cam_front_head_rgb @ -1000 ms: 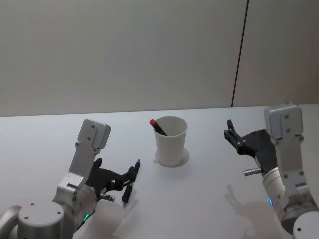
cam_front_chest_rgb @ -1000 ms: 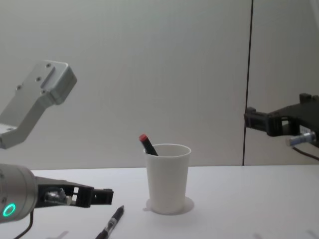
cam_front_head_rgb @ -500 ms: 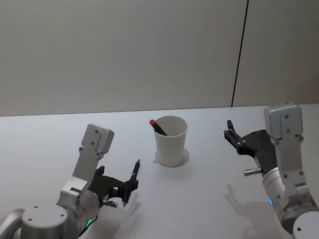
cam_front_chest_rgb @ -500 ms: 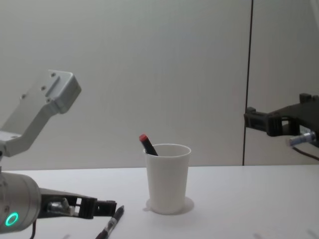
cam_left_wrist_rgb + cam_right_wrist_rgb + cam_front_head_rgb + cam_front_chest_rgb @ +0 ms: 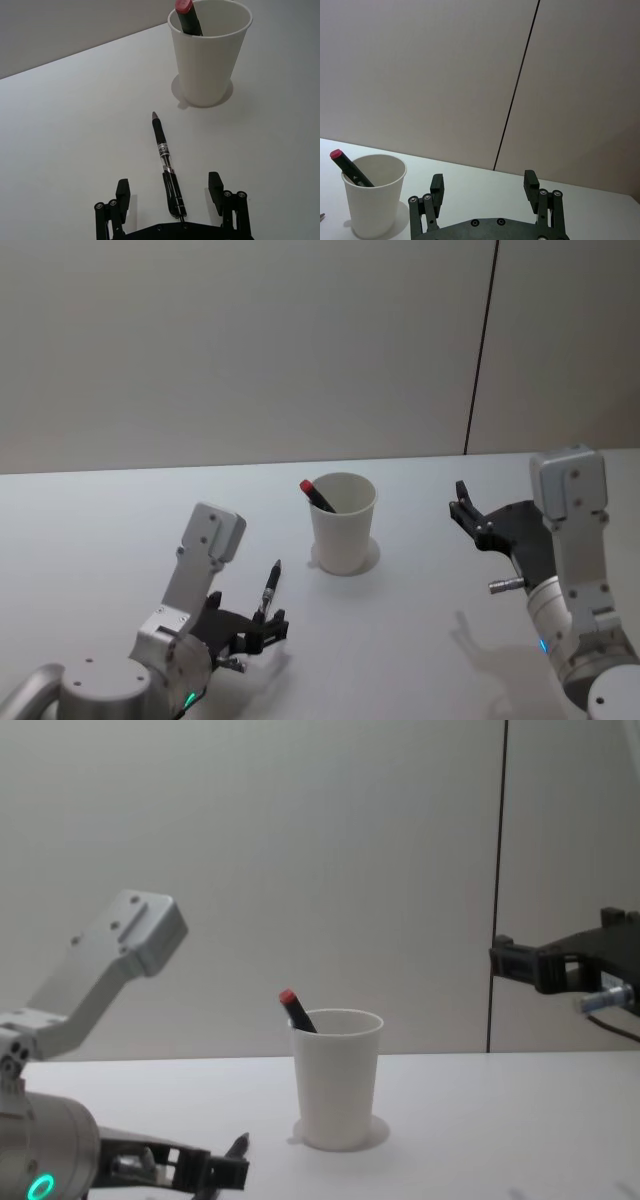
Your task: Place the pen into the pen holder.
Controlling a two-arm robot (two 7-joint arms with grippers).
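On the left, our left gripper (image 5: 258, 632) sits low over the white worktop (image 5: 90, 530), near the front edge. Its jaws are spread wide and hold nothing. In the left wrist view the gripper (image 5: 169, 187) has one finger on each side of the pen (image 5: 164, 155), and neither finger touches it. The pen (image 5: 268, 590) is black and lies flat on the worktop. Its rear end is between our fingers and its tip points toward the pen holder (image 5: 343, 523).

We see bare worktop between the pen tip and the pen holder. The pen holder is a white paper cup that stands upright near the middle of the worktop, well apart from the pen. A grey shadow shows around its base. A dark marker with a red cap (image 5: 312, 491) stands in the cup. It leans on the rim on the left gripper's side, and its cap rises above the rim.

On the right, our right gripper (image 5: 462, 508) hangs above the worktop, level with the cup's rim or higher. Its jaws are wide open and empty. Behind it, a dark vertical seam (image 5: 482, 350) runs down the plain wall.
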